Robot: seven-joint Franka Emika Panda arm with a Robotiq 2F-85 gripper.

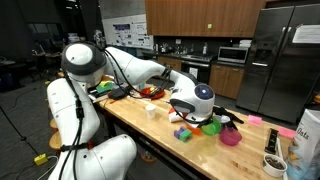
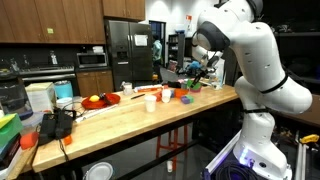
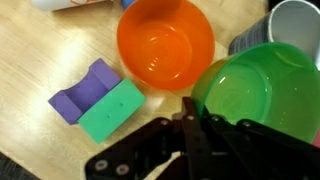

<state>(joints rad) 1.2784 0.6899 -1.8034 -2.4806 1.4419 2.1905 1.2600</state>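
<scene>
In the wrist view my gripper point(image 3: 198, 118) sits at the bottom, its dark fingers close together on the near rim of a green bowl point(image 3: 250, 90). An orange bowl point(image 3: 165, 42) stands just beyond it on the wooden table. A purple block point(image 3: 80, 92) and a green block point(image 3: 112, 110) lie side by side to the left. In an exterior view the gripper point(image 1: 206, 118) is low over the table with the green bowl point(image 1: 212, 127) under it and the blocks point(image 1: 182, 132) beside it.
A pink bowl point(image 1: 230, 135) and a white cup point(image 1: 152, 112) stand near the gripper. A red plate point(image 1: 150, 92) with food lies further along the table. A dark mug point(image 3: 292, 25) stands behind the green bowl. A bag point(image 1: 308, 135) and a pot point(image 1: 273, 160) are at the table end.
</scene>
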